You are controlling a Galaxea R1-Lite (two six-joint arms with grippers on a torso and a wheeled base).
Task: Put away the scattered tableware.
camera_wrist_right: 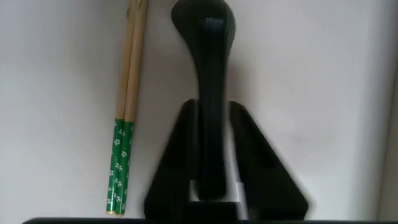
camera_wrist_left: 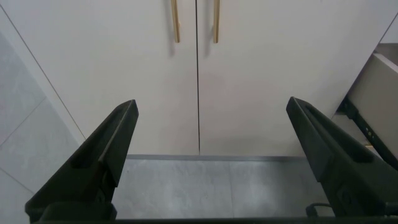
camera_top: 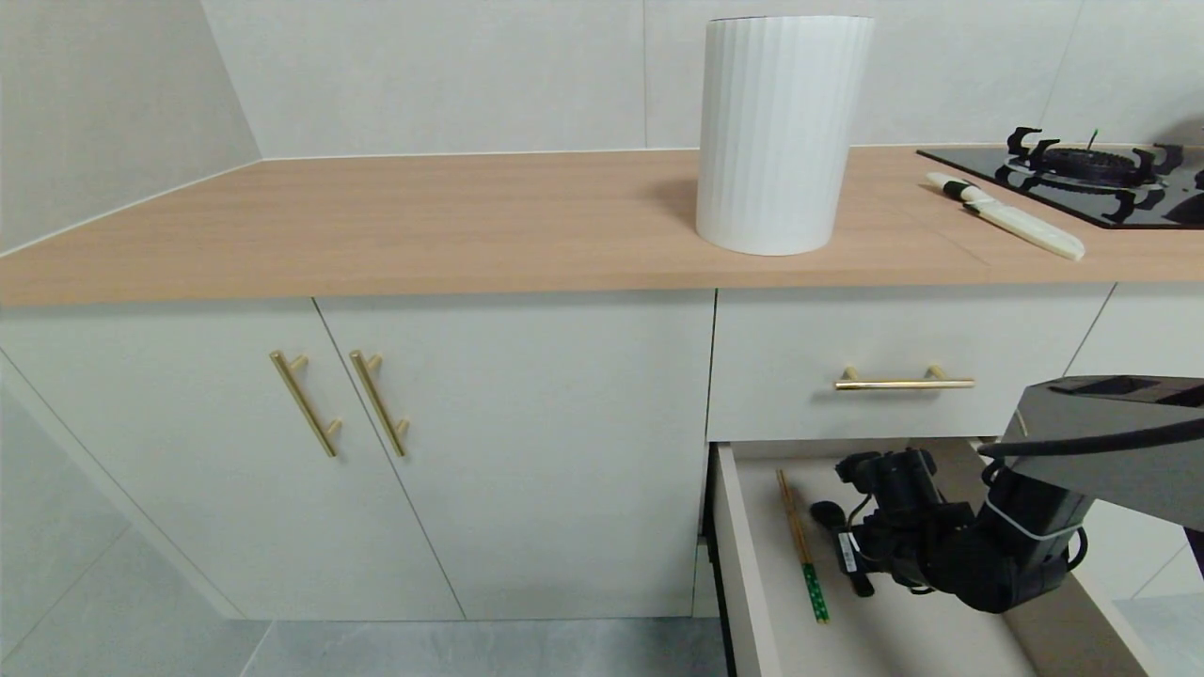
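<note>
Black spoon (camera_wrist_right: 211, 74): I find its handle loose between the opening fingers (camera_wrist_right: 180, 134) of the right gripper (camera_wrist_right: 213, 112), with the bowl end projecting past the fingertips. I cannot tell whether it touches the drawer floor.

Chopsticks (camera_wrist_right: 127, 93): a wooden pair with green patterned ends lies flat in the open drawer (camera_top: 738, 545), just beside the right fingers on their inner side, parallel to the spoon and apart from it.

Left gripper (camera_wrist_left: 210, 106): fingers spread wide, grasping nothing. Beyond them are closed cabinet doors (camera_wrist_left: 249, 93) and, lower, the floor.

Countertop (camera_top: 423, 226), well above both grippers: a white ribbed canister (camera_top: 776, 132) and a knife (camera_top: 1006, 216) with a pale blade.
</note>
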